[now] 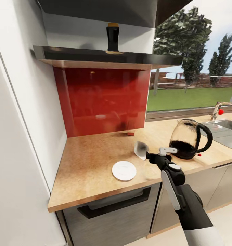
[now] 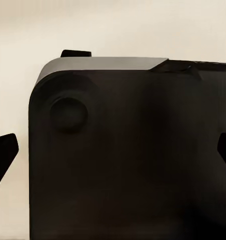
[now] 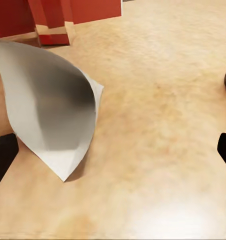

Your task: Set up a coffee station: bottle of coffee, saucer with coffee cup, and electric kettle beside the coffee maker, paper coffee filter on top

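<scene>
Right gripper (image 1: 151, 156), jaws spread, sat beside the paper coffee filter (image 1: 141, 149) at its three o'clock; closing might crumple or push it away.

The kitchen countertop (image 1: 85, 160) bears the saucer (image 1: 124, 170), the electric kettle (image 1: 189, 138).

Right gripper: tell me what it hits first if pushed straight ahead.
Probably the white folded paper coffee filter, lying on the beige wood-grain countertop just ahead of the right gripper; depth is uncertain.
</scene>
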